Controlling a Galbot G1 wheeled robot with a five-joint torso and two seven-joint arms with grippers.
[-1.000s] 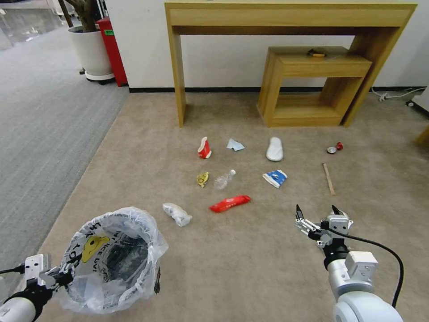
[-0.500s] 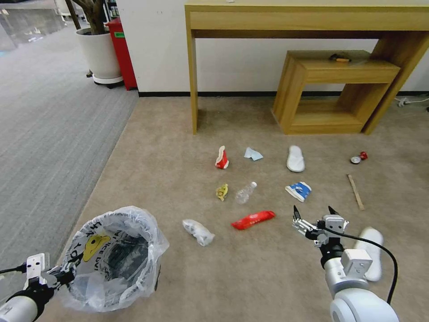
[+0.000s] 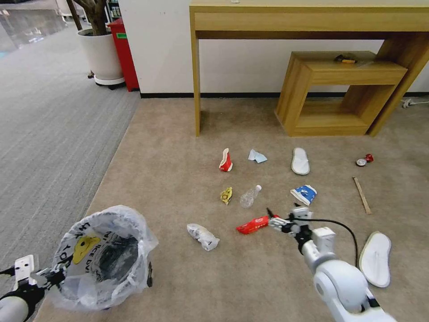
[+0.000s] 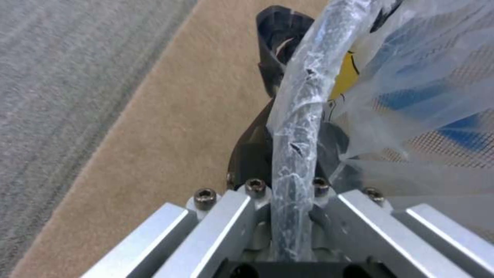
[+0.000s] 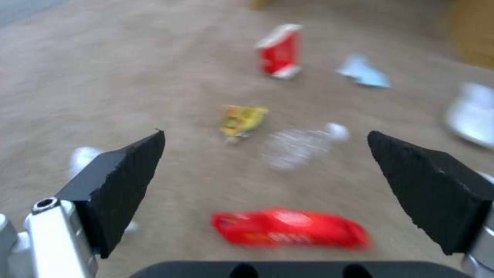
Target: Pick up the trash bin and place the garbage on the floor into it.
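The right gripper (image 3: 280, 220) has swung left and down toward the red snack packet (image 3: 253, 224) on the near floor (image 3: 170, 179), fingers spread. Left wrist view: the left gripper (image 4: 291, 193) is clamped on the trash bin (image 4: 296, 116) rim at near left. Right wrist view: the packet (image 5: 291, 227) lies just beyond the open fingers (image 5: 121, 185); it looks light, crinkly and slippery, best pinched across its middle.

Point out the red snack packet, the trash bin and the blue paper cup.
red snack packet (image 3: 253, 225): head view, middle of the wrapper.
trash bin (image 3: 117, 255): head view, dark inside of the bin.
blue paper cup (image 3: 304, 194): head view, its flattened side.
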